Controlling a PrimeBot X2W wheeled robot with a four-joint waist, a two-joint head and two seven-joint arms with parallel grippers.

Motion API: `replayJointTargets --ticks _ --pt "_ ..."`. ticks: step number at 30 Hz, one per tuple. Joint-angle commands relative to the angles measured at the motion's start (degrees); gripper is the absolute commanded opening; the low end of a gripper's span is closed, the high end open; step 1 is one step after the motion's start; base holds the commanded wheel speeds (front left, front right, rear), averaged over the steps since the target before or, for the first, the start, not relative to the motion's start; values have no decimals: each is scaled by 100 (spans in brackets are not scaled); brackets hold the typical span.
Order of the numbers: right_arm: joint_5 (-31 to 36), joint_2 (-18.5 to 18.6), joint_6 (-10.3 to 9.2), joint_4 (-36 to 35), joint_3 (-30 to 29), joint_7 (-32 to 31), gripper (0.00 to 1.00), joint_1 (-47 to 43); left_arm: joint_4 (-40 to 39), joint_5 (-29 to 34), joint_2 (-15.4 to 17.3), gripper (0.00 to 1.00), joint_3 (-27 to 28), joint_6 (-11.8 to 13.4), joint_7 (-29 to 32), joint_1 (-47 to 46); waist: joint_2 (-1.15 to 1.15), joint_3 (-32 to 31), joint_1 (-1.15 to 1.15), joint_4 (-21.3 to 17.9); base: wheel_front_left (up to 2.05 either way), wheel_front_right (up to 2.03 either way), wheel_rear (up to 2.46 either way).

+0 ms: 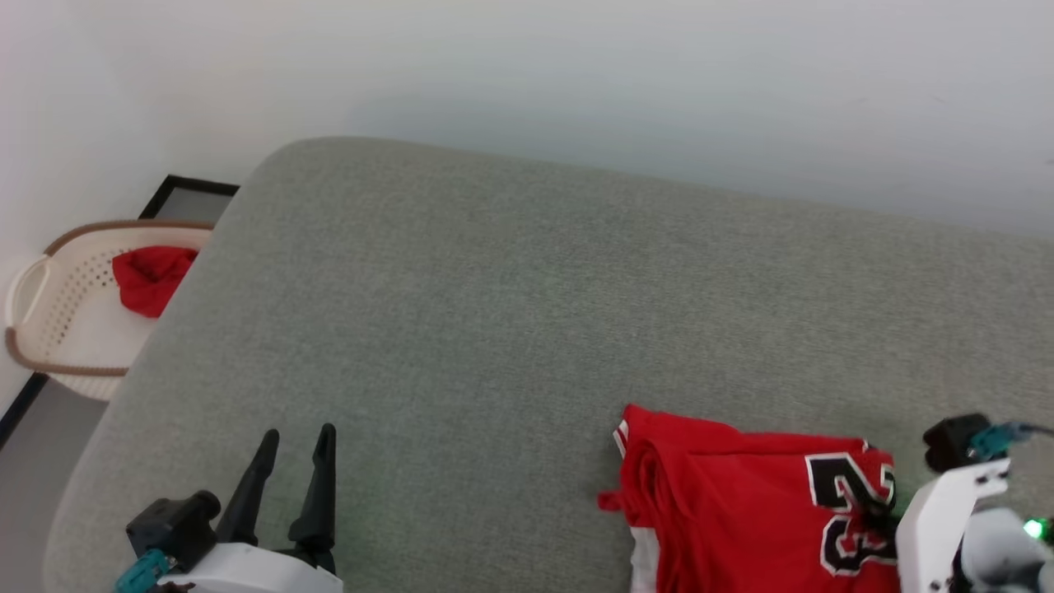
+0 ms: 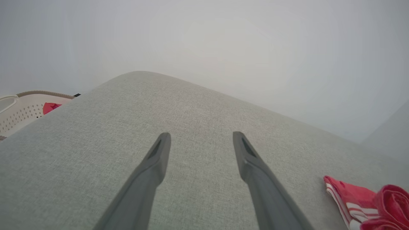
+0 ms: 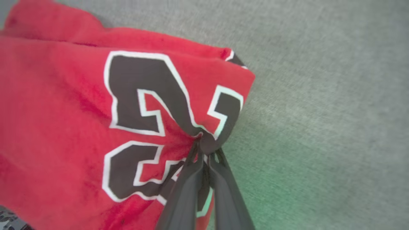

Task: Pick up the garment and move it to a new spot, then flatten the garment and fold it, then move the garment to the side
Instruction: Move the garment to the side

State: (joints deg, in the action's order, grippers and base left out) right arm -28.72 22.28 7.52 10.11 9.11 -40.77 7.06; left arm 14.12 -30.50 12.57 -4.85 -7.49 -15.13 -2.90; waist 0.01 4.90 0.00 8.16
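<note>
Our right claw (image 3: 204, 144) is pressed together on a pinch of the garment (image 3: 64, 111) at the edge by the black numerals, an edge grip we judge good for lifting. The jersey lies bunched at the near right of the grey cushion (image 1: 494, 313). Our left claw (image 1: 296, 436) hangs spread and empty at near left, free to help. Far left, a basket (image 1: 58, 321) holds a small red cloth (image 1: 152, 276)

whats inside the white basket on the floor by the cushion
A crumpled red cloth lies in the basket, near the cushion's edge. The grey cushion covers the basket's right part, so anything lying there is hidden.
</note>
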Motion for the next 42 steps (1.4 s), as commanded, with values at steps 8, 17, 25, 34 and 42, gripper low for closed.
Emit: replayJointTargets --ticks 8,17,25,34,42 --pt "66 417 -6 -249 -134 -261 0 513 -85 63 -17 100 11 1 5 53 -1 -59 0 -304 0 0 0" --pt "174 970 -6 -273 -276 -310 0 1113 -210 108 -57 100 8 1 5 -71 -1 146 0 -757 0 0 0" --pt "274 1586 -6 63 -419 17 0 1670 -318 140 -19 100 -12 1 5 -263 -1 518 0 -1166 0 0 0" --pt "401 2083 -6 791 -583 576 0 2205 -418 182 81 100 -55 1 5 -510 -1 1018 0 -1533 0 0 0" --pt "743 2394 -6 1589 -653 1056 0 2595 -472 211 206 100 -134 1 5 -742 -1 1382 0 -1726 0 0 0"
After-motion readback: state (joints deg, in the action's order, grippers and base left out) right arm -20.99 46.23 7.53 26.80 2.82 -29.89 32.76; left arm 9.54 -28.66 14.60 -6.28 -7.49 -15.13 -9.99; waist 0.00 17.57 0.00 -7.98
